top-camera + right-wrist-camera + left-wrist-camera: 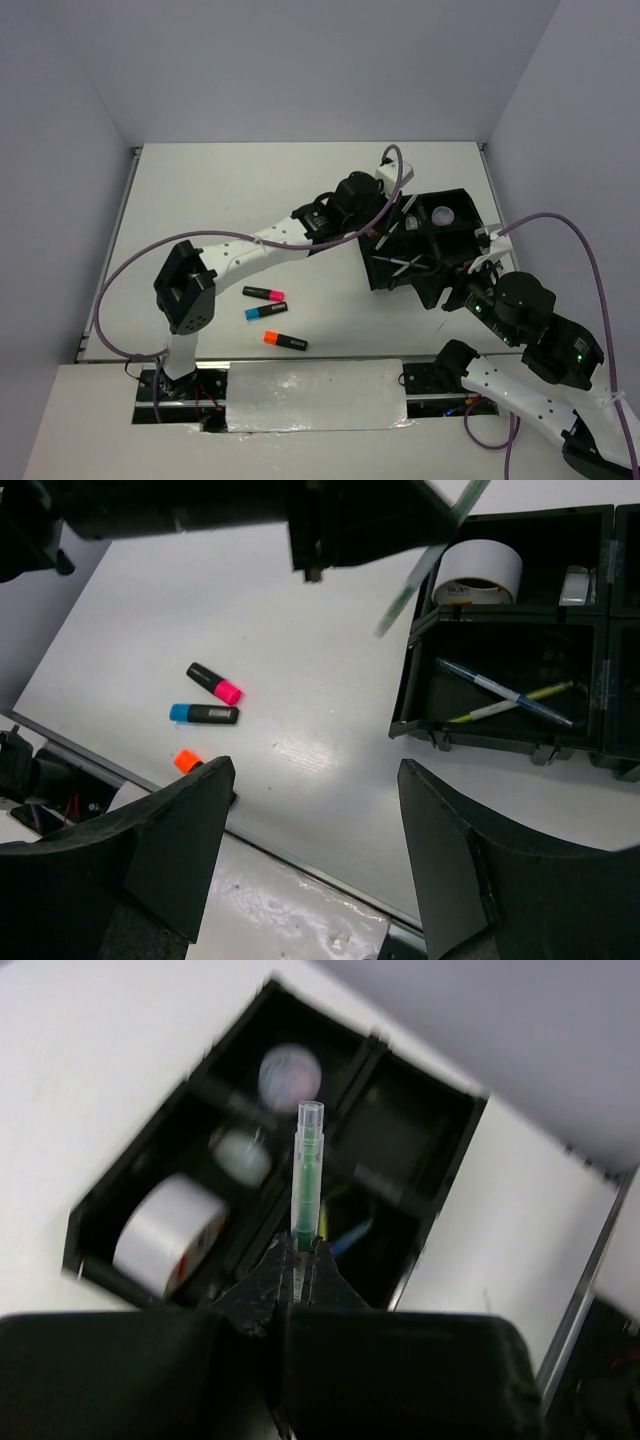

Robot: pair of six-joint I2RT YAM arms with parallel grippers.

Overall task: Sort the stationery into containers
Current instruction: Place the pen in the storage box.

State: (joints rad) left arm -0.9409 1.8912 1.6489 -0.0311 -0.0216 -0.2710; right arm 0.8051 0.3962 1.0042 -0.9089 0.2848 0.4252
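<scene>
The black organiser tray (395, 281) lies at the right. My left gripper (379, 229) is shut on a thin green-and-clear pen (306, 1175) and holds it above the tray (455, 1175). This pen also shows in the right wrist view (418, 580). The tray holds the grey tape roll (168, 1232), the clear ring (242, 1155), the clear pot (289, 1075) and two crossed pens (505, 695). The pink (263, 293), blue (266, 311) and orange (285, 341) highlighters lie on the table. My right gripper (320, 830) is open and empty, near the tray's front edge.
The white table has a metal front edge (330, 875) just below my right gripper. The left arm (250, 250) stretches across the table's middle with a purple cable along it. Grey walls close the back and sides.
</scene>
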